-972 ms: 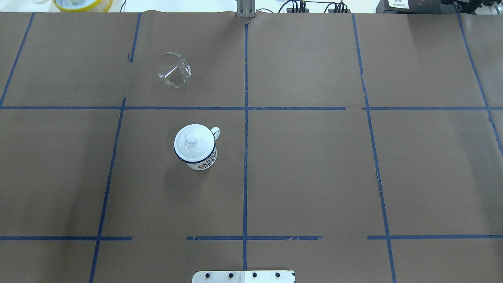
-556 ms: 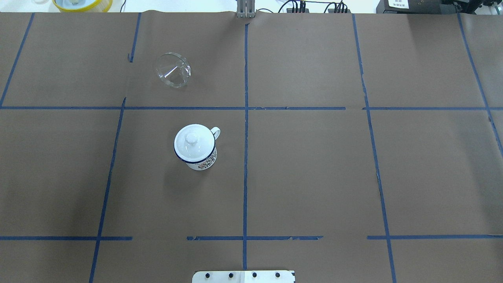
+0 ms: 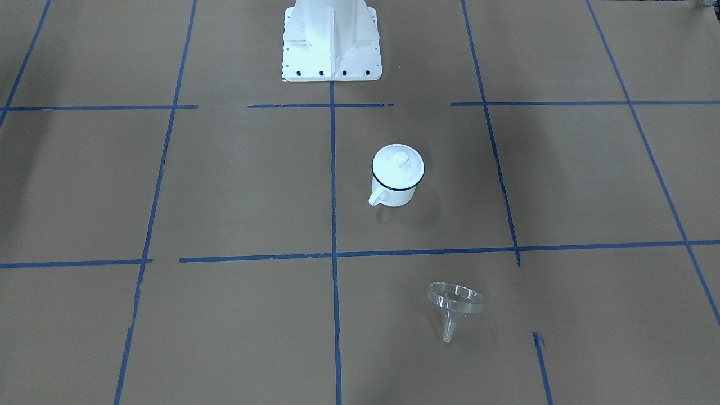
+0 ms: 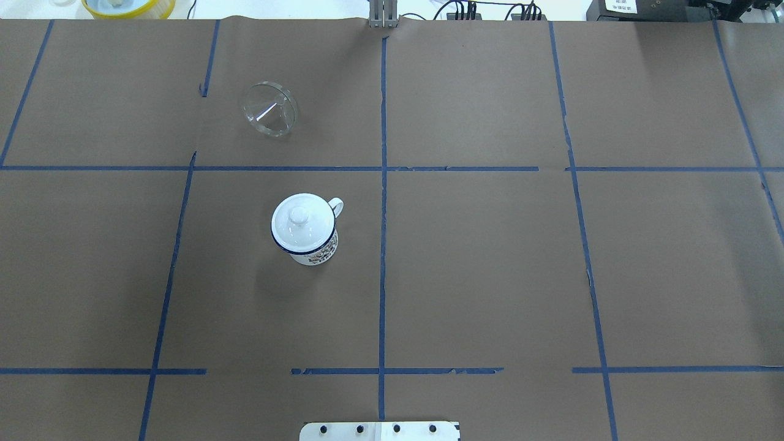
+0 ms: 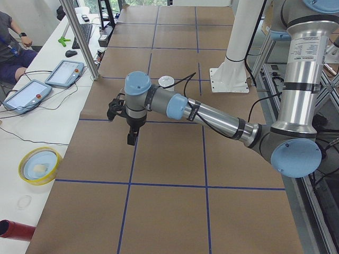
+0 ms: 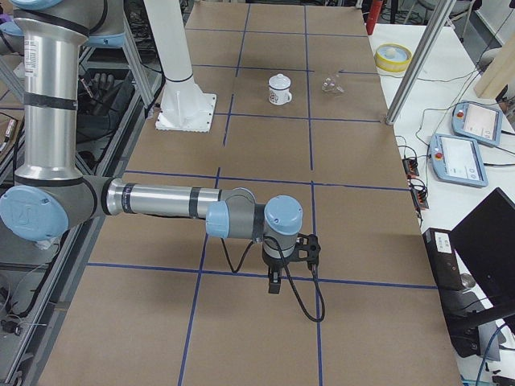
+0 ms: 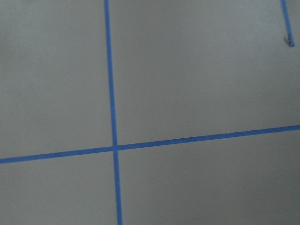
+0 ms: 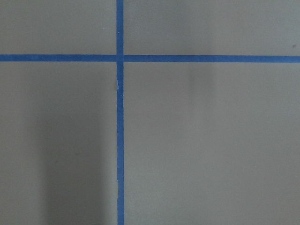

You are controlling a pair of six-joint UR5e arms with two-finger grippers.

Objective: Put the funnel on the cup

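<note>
Brown table (image 4: 490, 275), blue tape grid (image 4: 383, 275); yellow bowl (image 5: 33, 181) beyond far edge.

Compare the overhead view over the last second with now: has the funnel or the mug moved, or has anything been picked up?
Nothing has visibly changed. The funnel lies on its side in the same spot. The cup stands where it was, with the lid still on it. Nothing has been taken hold of or let go.
</note>
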